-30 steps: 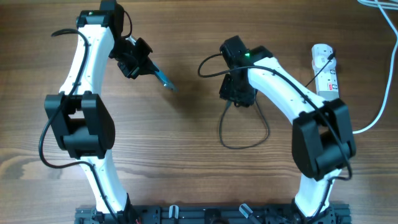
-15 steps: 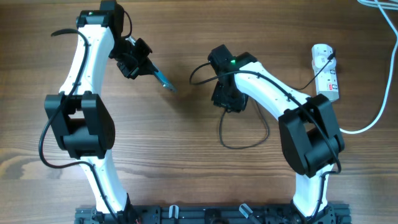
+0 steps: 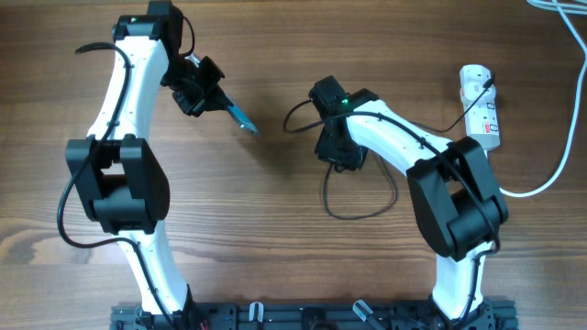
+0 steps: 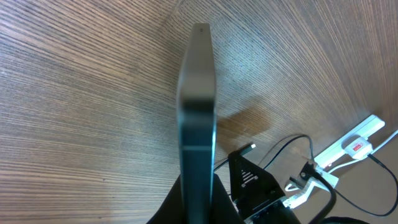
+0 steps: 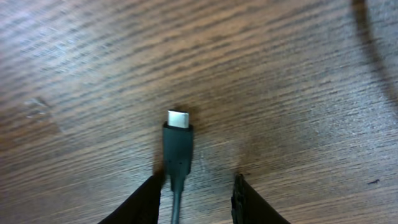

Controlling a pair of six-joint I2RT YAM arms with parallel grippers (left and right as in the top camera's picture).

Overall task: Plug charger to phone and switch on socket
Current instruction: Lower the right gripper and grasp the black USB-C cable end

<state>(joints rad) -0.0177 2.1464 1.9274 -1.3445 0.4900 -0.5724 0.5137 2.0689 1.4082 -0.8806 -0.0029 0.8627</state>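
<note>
Phone (image 4: 198, 124) edge-on, charger (image 5: 177, 149) tip apart, wood (image 3: 275, 154) between

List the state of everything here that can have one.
phone, held up edge-on, nothing plugged in.
left tool, shut on the phone.
charger connector, unplugged, tip bare.
right tool, open around the charger connector, not clamped.
socket, white plug at one end; switch position too small to tell.

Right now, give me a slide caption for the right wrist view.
Charger connector, metal tip forward, sits between the right tool's parted fingers, wooden tabletop behind.
</note>
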